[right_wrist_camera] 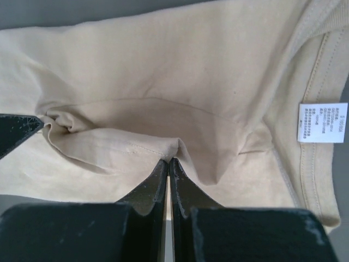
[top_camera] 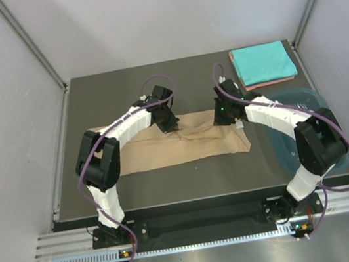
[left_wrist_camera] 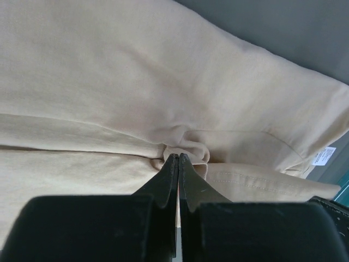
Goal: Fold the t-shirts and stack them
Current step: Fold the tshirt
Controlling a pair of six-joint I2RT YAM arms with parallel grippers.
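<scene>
Overhead, the tan shirt [top_camera: 184,148] lies across the table [top_camera: 170,185], long axis left to right, collar end rightward. Both arms reach it near its far edge: the left gripper [top_camera: 168,122] about midway, the right gripper [top_camera: 225,116] nearer the collar. The turquoise shirt [top_camera: 262,62] tops the pink shirt [top_camera: 276,81] far right, closer to the right arm.

Left wrist: the fingers pinch a bunched fold of tan cloth; a white label [left_wrist_camera: 325,155] is unreadable.

Right wrist: the fingers are clamped on a hem fold; the label's [right_wrist_camera: 322,123] print is too small to read.
</scene>
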